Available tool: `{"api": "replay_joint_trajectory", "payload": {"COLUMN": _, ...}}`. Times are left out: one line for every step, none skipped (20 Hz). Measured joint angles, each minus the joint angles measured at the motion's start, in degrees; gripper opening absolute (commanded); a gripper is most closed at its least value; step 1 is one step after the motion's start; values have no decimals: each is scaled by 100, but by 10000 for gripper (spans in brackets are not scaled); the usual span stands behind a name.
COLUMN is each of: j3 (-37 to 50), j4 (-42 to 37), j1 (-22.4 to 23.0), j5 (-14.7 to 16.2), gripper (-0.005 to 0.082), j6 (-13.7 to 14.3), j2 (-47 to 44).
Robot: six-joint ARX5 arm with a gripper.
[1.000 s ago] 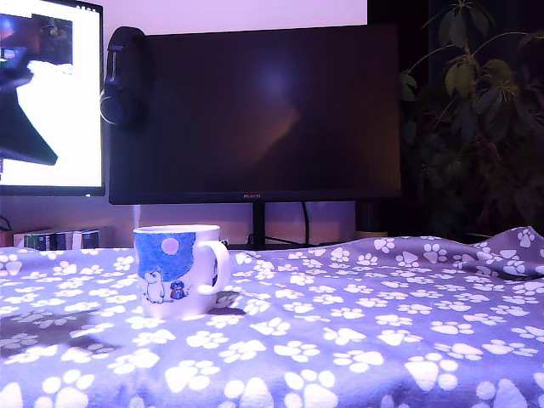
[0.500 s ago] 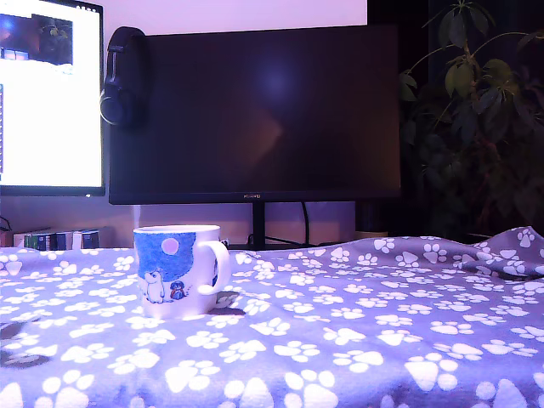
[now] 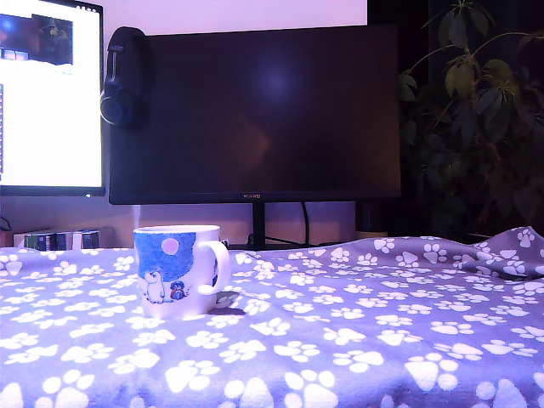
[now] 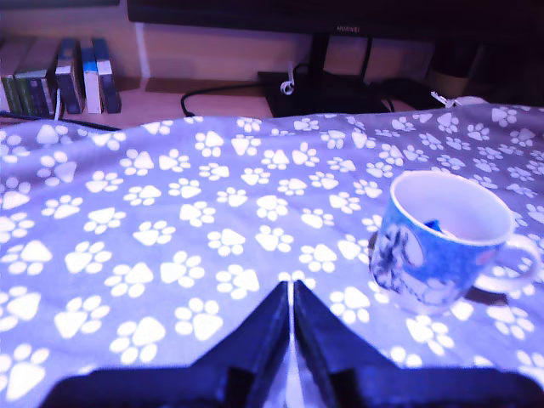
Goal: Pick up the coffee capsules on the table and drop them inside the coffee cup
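**One mug on the paw-print cloth, capsules inside it**

One white coffee cup (image 3: 180, 270) with a blue picture band stands upright on the table (image 3: 357, 340), in the lower left of the exterior view, its handle turned toward that view's right. Behind it a dark monitor (image 3: 255, 110) fills the centre of the frame, a lit screen (image 3: 49, 93) sits at the upper left with headphones (image 3: 123, 78) hung beside it, and a leafy plant (image 3: 480, 102) stands at the right edge.

From the wrist view, the mug's open mouth shows a bit of blue capsule (image 4: 434, 226) against a pale shape inside; the cream-white pod cannot be made out for certain. The gripper (image 4: 291, 297) sits at the bottom centre of that frame, its two dark fingers (image 4: 268, 327) pressed together with only a thin slit between them, holding nothing. It is well apart from the cup. A row of books (image 4: 64, 76) stands at the upper left.
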State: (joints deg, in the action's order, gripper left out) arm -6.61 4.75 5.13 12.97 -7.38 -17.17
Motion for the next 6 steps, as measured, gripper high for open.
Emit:
{"api": "replay_joint_trajectory", "payload": {"j3": 4, "j4": 164, "j1": 0, "j5": -33, "gripper": -19, "j6": -2, "j2": 190}}
{"api": "replay_joint_trajectory", "payload": {"j3": 9, "j4": 319, "j1": 0, "j5": -92, "gripper": -19, "j6": -2, "j2": 393}}
{"api": "replay_joint_trajectory", "payload": {"j3": 11, "j4": 474, "j1": 0, "j5": -118, "gripper": -19, "j6": -2, "j2": 588}}
{"api": "replay_joint_trajectory", "payload": {"j3": 11, "j4": 645, "j1": 0, "j5": -129, "gripper": -19, "j6": -2, "j2": 804}}
{"api": "replay_joint_trajectory", "payload": {"j3": 11, "j4": 804, "j1": 0, "j5": -133, "gripper": -19, "j6": -2, "j2": 1008}}
{"api": "replay_joint_trajectory", "payload": {"j3": 11, "j4": 966, "j1": 0, "j5": -155, "gripper": -19, "j6": -4, "j2": 1207}}
